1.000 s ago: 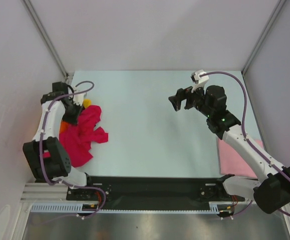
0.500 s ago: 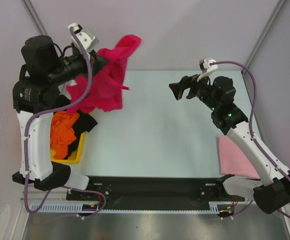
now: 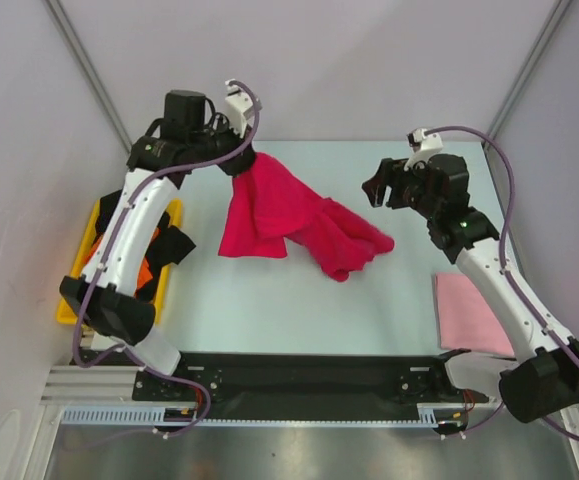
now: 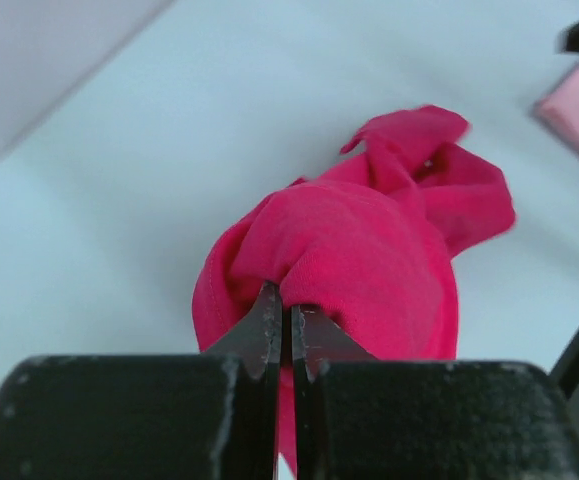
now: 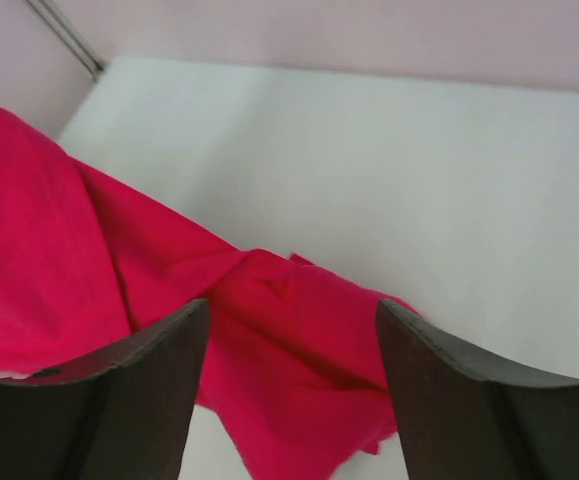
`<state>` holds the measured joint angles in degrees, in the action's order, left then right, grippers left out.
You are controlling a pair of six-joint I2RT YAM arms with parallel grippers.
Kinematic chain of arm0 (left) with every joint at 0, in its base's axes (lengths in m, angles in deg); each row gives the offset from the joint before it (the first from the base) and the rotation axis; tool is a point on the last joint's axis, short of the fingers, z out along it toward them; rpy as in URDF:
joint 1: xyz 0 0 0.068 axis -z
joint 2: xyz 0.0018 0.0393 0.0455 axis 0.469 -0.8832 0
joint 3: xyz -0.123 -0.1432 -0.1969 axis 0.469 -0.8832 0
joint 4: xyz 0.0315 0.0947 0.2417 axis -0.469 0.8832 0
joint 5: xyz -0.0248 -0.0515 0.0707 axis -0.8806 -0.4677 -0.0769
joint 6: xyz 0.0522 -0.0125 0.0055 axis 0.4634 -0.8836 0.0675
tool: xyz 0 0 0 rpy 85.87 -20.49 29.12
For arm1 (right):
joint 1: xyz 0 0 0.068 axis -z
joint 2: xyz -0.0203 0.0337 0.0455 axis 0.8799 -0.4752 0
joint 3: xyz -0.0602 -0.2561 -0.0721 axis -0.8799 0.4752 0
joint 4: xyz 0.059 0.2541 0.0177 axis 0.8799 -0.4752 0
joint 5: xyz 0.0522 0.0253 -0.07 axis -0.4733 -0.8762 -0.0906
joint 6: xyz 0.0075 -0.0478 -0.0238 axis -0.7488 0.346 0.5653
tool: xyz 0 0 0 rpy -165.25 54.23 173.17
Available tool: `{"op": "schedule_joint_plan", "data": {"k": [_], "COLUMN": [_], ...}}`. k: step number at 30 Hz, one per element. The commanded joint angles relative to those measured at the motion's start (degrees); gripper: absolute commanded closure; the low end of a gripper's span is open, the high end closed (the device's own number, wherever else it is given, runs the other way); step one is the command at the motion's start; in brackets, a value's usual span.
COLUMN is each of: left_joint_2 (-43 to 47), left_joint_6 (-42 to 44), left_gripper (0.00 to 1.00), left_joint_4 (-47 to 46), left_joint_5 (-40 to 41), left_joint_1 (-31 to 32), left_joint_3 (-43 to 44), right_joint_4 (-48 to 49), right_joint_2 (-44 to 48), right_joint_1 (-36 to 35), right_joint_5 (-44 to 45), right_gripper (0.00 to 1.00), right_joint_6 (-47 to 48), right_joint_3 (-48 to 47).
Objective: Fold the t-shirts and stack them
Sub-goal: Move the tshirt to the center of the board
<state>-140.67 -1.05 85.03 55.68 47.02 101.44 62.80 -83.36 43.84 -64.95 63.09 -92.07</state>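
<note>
Pale tabletop (image 3: 269,300), near its far edge — the left claw (image 3: 241,165) is pinched tight on the crimson red t-shirt (image 3: 289,215), which drapes down from it and sprawls toward the centre. Just beyond the shirt's trailing end hangs the right claw (image 3: 377,190) — jaws apart, empty.

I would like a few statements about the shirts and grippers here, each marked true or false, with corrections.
1. The left gripper is shut on the crimson t-shirt. True.
2. The right gripper grips the crimson t-shirt too. False: it is open, holding nothing.
3. The pale pink t-shirt lies flat on the right side of the table. True.
4. The orange t-shirt lies spread mid-table. False: it is in the yellow tray, at the left.
</note>
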Motion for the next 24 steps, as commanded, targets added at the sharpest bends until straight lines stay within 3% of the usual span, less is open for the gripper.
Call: {"op": "schedule_joint_plan", "data": {"k": [1,6,8,9,10,12,13,14,16,19,20,24], "left_joint_2": [-1.6,-5.8,-5.8,-5.4,-5.1,-4.4,-4.1,-3.7,-0.5,5.8,6.5,5.4], "left_joint_6": [-3.9,-0.2,1.3,2.1,2.3,2.0,1.6,1.4,3.8,11.7,13.7,19.6], "left_gripper": [1.0,0.98,0.91,0.85,0.67,0.48,0.28,0.24,0.2,0.2,0.2,0.21], "left_joint_4": [-10.5,-12.3,-14.7,-15.4,-15.9,-17.2,-17.4,-17.8,-18.6,-20.9,-20.3,-22.0], "left_joint_5": [5.8,6.4,6.6,6.9,7.1,8.9,10.5,15.0,16.2,17.7,19.2,26.9], "left_joint_1": [-3.9,-6.2,-7.4,-7.9,-8.6,-10.7,-11.3,-11.7,-11.1,-4.0,1.4,10.2], "left_joint_3": [-7.5,-18.8,-24.6,-26.1,-27.4,-29.5,-29.8,-30.3,-31.9,-40.1,-43.8,-50.9], "right_joint_4": [-7.7,-16.7,-17.5,-17.6,-17.8,-17.5,-17.4,-16.9,-15.9,-11.7,-9.5,-6.6], "right_joint_2": [-3.5,-13.4,-16.2,-17.4,-19.9,-22.2,-24.1,-25.2,-26.5,-27.8,-28.9,-33.1], "right_joint_1": [-0.3,-0.8,-0.8,-0.8,-0.4,0.5,1.3,2.5,3.5,4.4,4.5,4.5], "right_joint_5": [4.1,6.7,6.1,6.1,6.3,5.2,4.2,3.2,0.2,-2.4,-3.2,-5.0], "right_gripper": [0.3,0.31,0.3,0.3,0.3,0.31,0.33,0.34,0.36,0.31,0.3,0.3], "right_joint_6": [1.6,-0.9,-2.4,-3.0,-3.7,-6.4,-7.2,-8.3,-11.7,-17.5,-18.6,-23.3], "right_joint_3": [1.0,1.9,2.3,2.4,2.4,2.1,1.8,1.7,2.1,4.2,4.3,3.8]}}
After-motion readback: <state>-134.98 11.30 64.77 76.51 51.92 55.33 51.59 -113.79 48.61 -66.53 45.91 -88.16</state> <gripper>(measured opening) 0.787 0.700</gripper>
